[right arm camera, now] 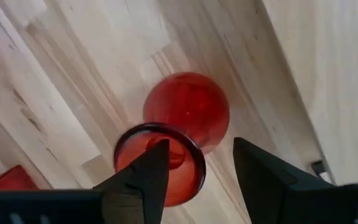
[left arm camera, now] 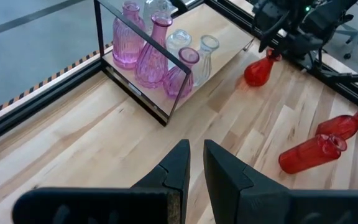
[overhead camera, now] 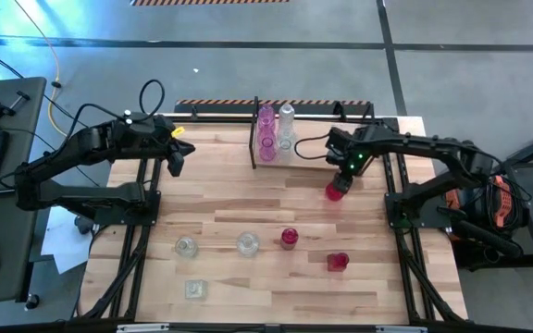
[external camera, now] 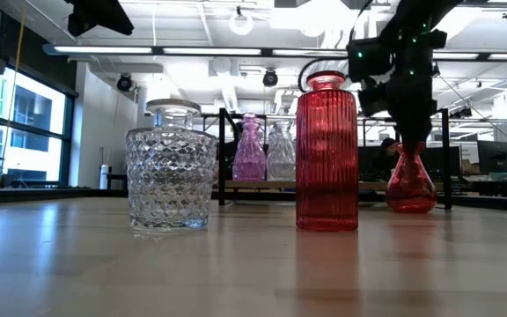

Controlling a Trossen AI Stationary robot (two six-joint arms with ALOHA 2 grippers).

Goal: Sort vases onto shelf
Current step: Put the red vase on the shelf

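The bench (overhead camera: 248, 199) carries one shelf (overhead camera: 255, 139) at its far edge, holding six vases: three pink (left arm camera: 151, 59) and three clear (left arm camera: 179, 42). Six vases stand off the shelf: three clear (overhead camera: 247, 243) and two red (overhead camera: 290, 238) toward the near edge, and one round-bellied red vase (overhead camera: 337, 191) just beside the shelf. The right end effector (right arm camera: 194, 165) hangs over this vase, fingers spread apart around its neck, not gripping. The left end effector (left arm camera: 196, 167) is nearly closed and empty, left of the shelf.
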